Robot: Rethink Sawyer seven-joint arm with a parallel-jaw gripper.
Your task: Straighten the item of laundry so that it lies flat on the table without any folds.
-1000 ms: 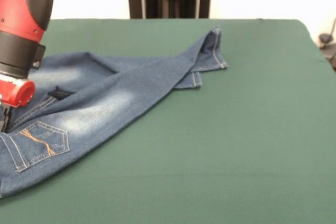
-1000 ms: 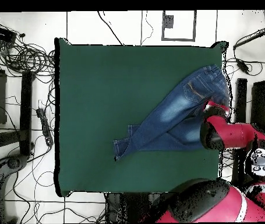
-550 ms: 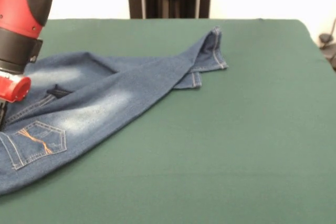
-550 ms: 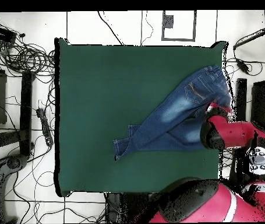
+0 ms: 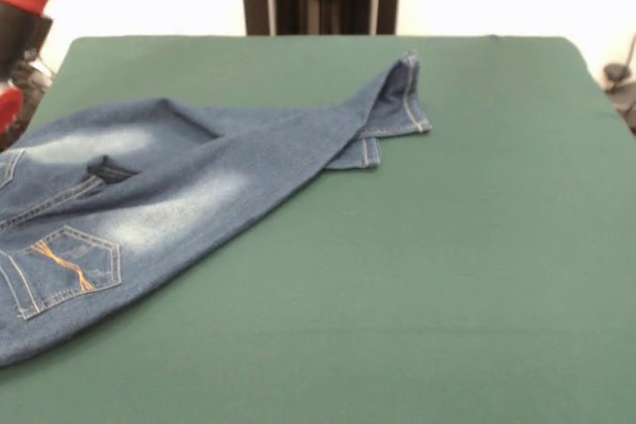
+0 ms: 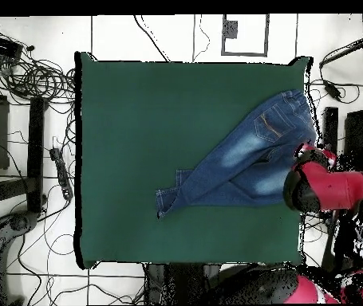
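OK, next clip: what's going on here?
A red and black robot arm is working on a small pair of blue jeans on a green table. Right now the arm is off at the table's edge beside the waistband, and nothing is holding the jeans. They are not flat: the two legs overlap and cross toward the hems, and the waist end lies at the table's edge. Whether the gripper is open or closed is unclear.

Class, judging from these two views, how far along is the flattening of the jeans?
Done: the jeans rest on the table, seat and pocket spread out. In hand: nothing; the end effector sits at the table's edge by the waistband, its state unclear. Left: one leg lies across the other near the hems, so that overlap needs undoing.
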